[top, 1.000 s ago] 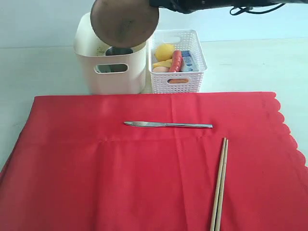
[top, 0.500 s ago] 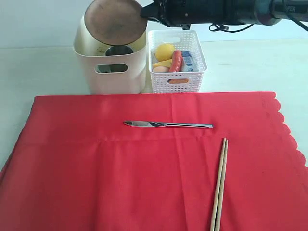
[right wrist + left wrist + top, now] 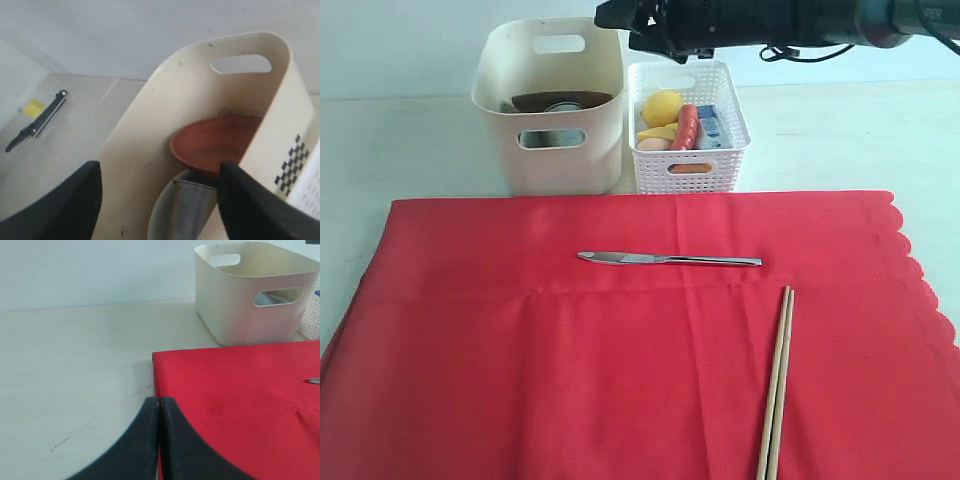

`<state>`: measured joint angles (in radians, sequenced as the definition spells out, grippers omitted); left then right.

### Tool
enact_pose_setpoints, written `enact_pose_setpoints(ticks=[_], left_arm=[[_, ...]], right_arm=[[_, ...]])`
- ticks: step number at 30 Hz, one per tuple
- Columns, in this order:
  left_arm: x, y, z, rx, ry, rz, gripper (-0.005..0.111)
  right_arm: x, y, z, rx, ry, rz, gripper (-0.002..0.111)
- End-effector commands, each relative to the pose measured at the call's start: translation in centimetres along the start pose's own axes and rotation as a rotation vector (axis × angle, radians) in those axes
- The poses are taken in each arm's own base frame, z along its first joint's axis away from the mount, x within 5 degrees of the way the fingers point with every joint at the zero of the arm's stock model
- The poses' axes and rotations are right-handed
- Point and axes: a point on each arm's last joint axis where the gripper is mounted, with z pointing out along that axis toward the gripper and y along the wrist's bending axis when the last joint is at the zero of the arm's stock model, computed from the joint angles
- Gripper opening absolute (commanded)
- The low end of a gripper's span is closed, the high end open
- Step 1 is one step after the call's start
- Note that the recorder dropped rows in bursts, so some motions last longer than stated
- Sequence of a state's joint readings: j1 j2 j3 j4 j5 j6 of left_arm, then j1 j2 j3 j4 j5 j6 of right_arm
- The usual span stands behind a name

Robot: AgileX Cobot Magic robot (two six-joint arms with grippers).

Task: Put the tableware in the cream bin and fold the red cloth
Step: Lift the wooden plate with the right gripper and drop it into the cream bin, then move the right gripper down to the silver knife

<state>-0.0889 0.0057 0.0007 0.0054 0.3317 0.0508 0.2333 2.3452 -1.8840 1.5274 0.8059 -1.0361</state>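
Note:
The round brown plate [image 3: 560, 100] lies inside the cream bin [image 3: 548, 150], resting tilted on the steel cup [image 3: 187, 212]. My right gripper [image 3: 617, 18] hangs open above the bin's back right corner. In the right wrist view its gripper [image 3: 159, 170] is empty, with the plate [image 3: 215, 145] below and between the fingers. The silver knife [image 3: 670, 260] and the pair of chopsticks [image 3: 777, 385] lie on the flat red cloth [image 3: 570, 380]. My left gripper [image 3: 159, 402] is shut and empty over the cloth's edge [image 3: 235, 390]. Spoon and bowl are hidden.
A white lattice basket [image 3: 690, 130] with lemon, sausage and other food stands right of the cream bin, touching it. The pale table [image 3: 75, 370] lies bare to the left of the cloth. A black tool [image 3: 36, 121] and a yellow tag lie beyond the bin.
The plate, held tilted above the cream bin a second ago, has dropped into the bin. My right gripper has let go of it and stands open over the bin.

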Motion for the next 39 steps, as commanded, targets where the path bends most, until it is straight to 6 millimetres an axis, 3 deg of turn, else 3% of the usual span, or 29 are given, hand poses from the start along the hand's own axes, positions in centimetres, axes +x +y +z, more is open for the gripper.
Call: enact_pose_setpoints(ticks=[1,9,13,17,22,29,30,34,37,39], left_arm=[[-0.1,0.0,0.0,-0.001,-0.014,-0.004,0.003],[-0.1,0.0,0.0,-0.001,-0.014,-0.004,0.003],[-0.1,0.0,0.0,-0.001,-0.014,-0.004,0.003],[-0.1,0.0,0.0,-0.001,-0.014,-0.004,0.003],[-0.1,0.0,0.0,-0.001,-0.014,-0.004,0.003],[-0.1,0.0,0.0,-0.001,-0.014,-0.004,0.003],[-0.1,0.0,0.0,-0.001,-0.014,-0.004,0.003],[-0.1,0.0,0.0,-0.001,-0.014,-0.004,0.003],[-0.1,0.0,0.0,-0.001,-0.014,-0.004,0.003],[-0.1,0.0,0.0,-0.001,-0.014,-0.004,0.003]], right_arm=[[-1.5,-0.5,-3.5,-0.004,0.071,-0.037,0.048],[-2.3,-1.3,-8.8,-0.124,0.2,0.002,0.0],[-2.8,-1.0,-10.1,-0.118,0.178,0.003,0.0],[-1.6,0.1,-11.0,-0.121,0.195,-0.017,0.0],[1.4,1.5,-12.7,-0.06,0.189,-0.059,0.0],[8.5,5.1,-17.2,0.071,0.014,-0.199,0.0],[10.6,6.0,-18.4,0.104,-0.005,-0.246,0.0],[14.9,7.9,-20.4,0.114,0.011,-0.358,0.0],[15.5,8.0,-20.5,0.094,0.018,-0.342,0.0],[15.3,7.1,-20.6,0.211,0.038,-0.349,0.0]])
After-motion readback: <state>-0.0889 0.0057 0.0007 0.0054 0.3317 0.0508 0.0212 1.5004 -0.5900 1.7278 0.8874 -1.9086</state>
